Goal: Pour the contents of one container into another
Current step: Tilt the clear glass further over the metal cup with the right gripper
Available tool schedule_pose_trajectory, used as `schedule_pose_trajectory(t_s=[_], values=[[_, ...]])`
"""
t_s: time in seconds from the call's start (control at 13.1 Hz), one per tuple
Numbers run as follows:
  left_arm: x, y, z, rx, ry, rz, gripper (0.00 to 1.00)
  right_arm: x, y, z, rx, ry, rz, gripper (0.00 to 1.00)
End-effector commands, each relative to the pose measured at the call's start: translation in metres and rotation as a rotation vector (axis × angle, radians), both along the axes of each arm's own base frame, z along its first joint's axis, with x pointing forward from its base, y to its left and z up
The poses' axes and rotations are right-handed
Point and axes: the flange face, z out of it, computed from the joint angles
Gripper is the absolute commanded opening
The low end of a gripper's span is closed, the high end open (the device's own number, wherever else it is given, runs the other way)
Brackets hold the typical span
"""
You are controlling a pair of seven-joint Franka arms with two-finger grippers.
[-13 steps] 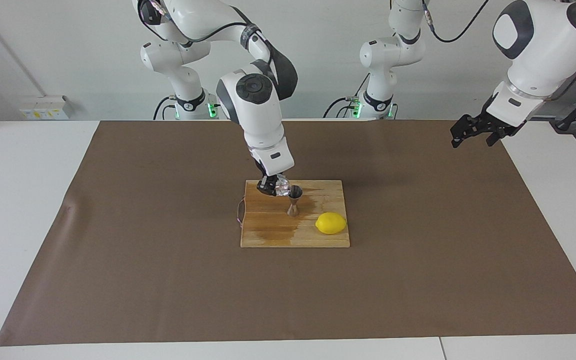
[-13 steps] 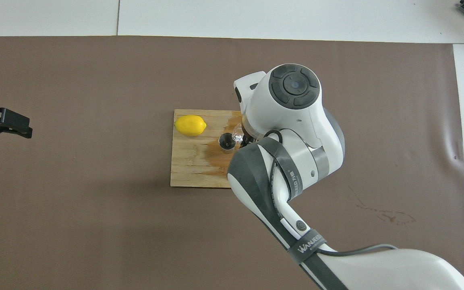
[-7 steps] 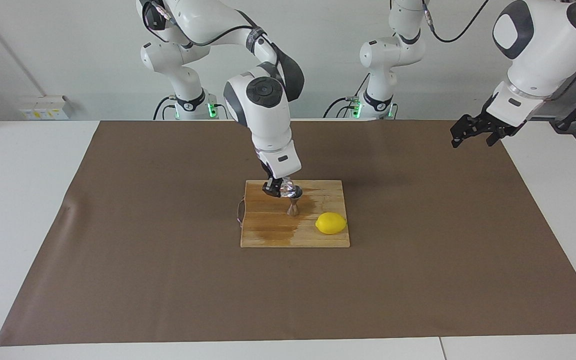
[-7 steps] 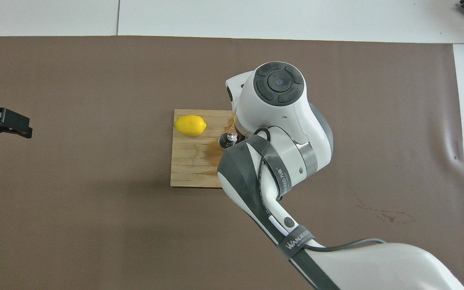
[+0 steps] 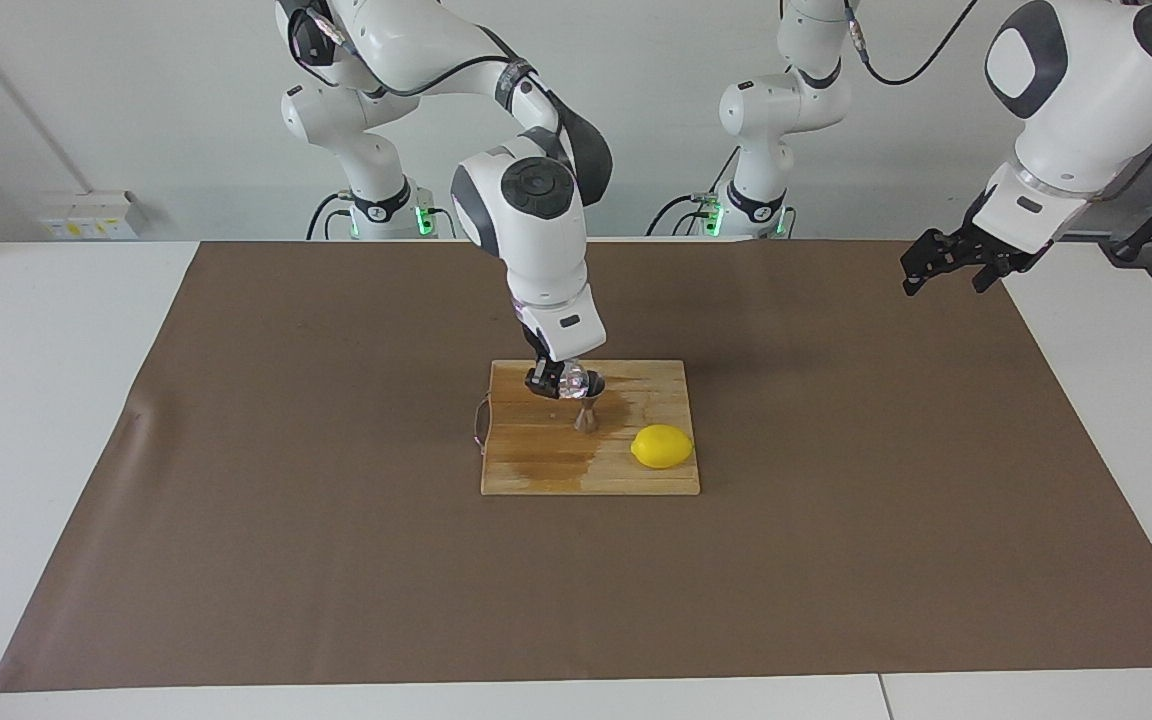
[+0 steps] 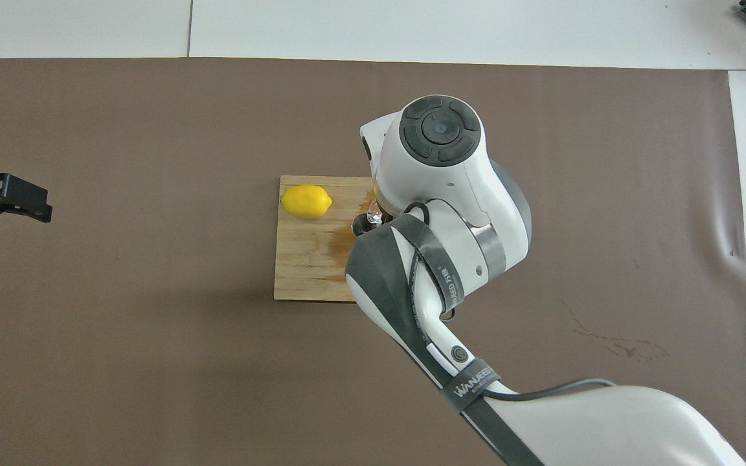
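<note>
The small clear glass cup [image 5: 574,380] is tilted on its side over the mouth of the steel hourglass jigger [image 5: 587,411], with my right gripper [image 5: 557,381] shut on it. The jigger stands upright on the wooden cutting board [image 5: 536,472], on a wet dark stain. In the overhead view the right arm hides most of the cup [image 6: 373,215] and the jigger [image 6: 359,224]. My left gripper [image 5: 942,268] waits open and empty in the air over the brown mat's corner at the left arm's end [image 6: 18,199].
A yellow lemon [image 5: 662,446] lies on the board's corner farther from the robots, toward the left arm's end [image 6: 306,201]. A brown mat [image 5: 286,500] covers the table. Dried stains [image 6: 625,346] mark the mat toward the right arm's end.
The right arm has shifted slightly toward the left arm's end, bringing the tilted cup from beside the jigger's rim to over its mouth. The left arm has not moved.
</note>
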Motion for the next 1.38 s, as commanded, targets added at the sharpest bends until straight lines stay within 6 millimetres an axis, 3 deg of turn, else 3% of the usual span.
schedule_pose_trajectory(t_s=[0.0, 1.3], values=[[-0.0085, 0.0022, 0.0018, 0.021, -0.010, 0.012, 1.00, 0.0016, 0.0082, 0.0021, -0.038, -0.001, -0.022, 0.00], [-0.0085, 0.0022, 0.0018, 0.021, -0.010, 0.012, 1.00, -0.0057, 0.0127, 0.0003, -0.101, -0.004, 0.062, 0.00]])
